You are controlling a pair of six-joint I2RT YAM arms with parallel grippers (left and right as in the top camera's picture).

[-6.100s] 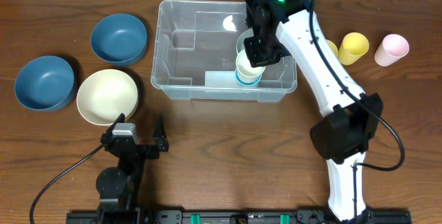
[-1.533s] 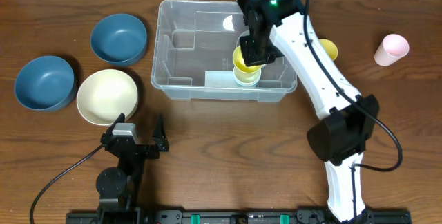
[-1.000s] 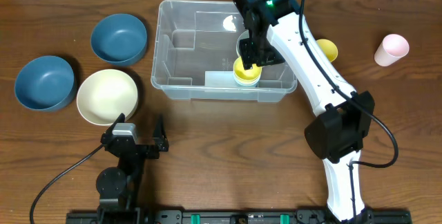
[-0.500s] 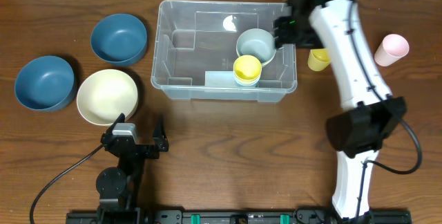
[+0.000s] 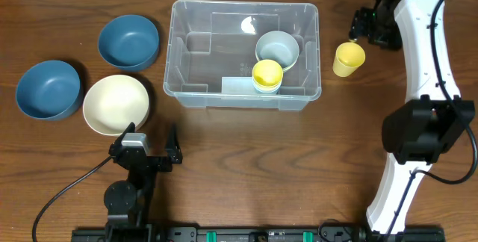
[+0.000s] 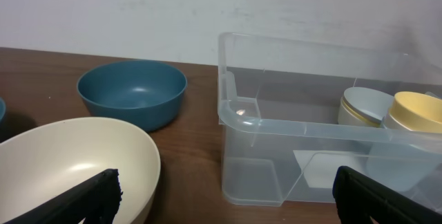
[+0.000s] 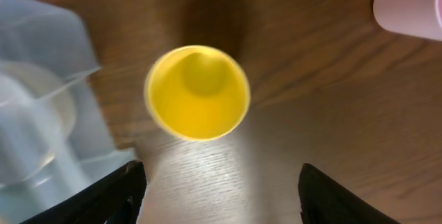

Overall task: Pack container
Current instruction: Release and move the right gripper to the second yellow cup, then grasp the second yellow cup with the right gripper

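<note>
In the right wrist view, the right gripper (image 7: 228, 193) hangs released, its fingers (image 7: 110, 196) wide apart with nothing between them. A yellow cup (image 7: 197, 92) stands mouth up just ahead. The corner of the container (image 7: 41, 58) is close on one side and a pink cup (image 7: 411, 6) sits farther off on the other. We judge the risk to be that narrow gap: a finger coming down beside the wall could snag the rim or tip the cup over.

From overhead, the container (image 5: 209, 63) sits upright at mid-table, mouth up, its long axis running left to right. A grey bowl (image 5: 277, 48) and a stack of cups (image 5: 267, 75) fill its right end. The left gripper (image 5: 146, 146) rests near the front edge.

In the left wrist view, we see that gripper's jaws spread and empty, facing the container's long side wall.
</note>
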